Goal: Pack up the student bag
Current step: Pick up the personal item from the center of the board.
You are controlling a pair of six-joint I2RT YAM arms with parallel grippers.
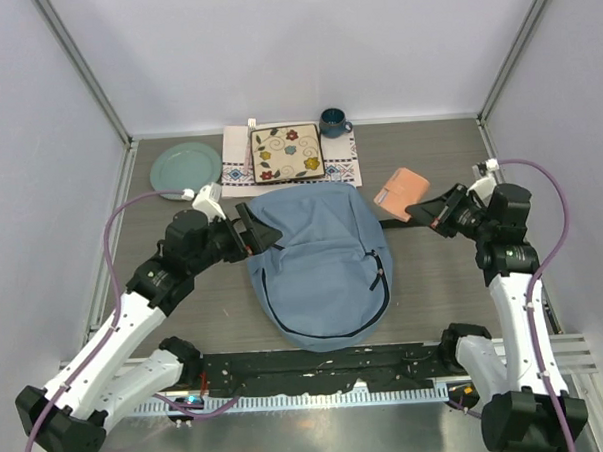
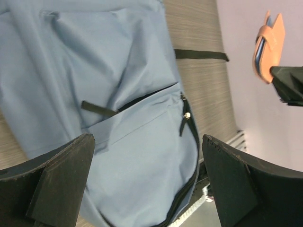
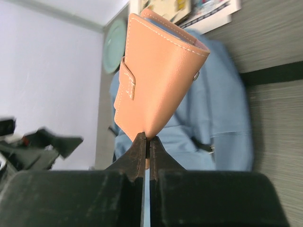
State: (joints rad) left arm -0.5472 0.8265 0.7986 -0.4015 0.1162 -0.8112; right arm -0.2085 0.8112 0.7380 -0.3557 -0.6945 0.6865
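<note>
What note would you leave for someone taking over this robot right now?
Left hand: open and empty, at the far-left edge of the student bag.
Right hand: shut on an orange wallet, held in the air to the right of the bag.
The bag lies flat; whether it is unzipped is hard to tell.
Done: wallet picked up.
Left: put the wallet into the bag.

A robot lab cell: plain white walls point(image 1: 304, 46) on metal posts point(image 1: 82, 65) box in a wood-grain table point(image 1: 434, 280).
</note>
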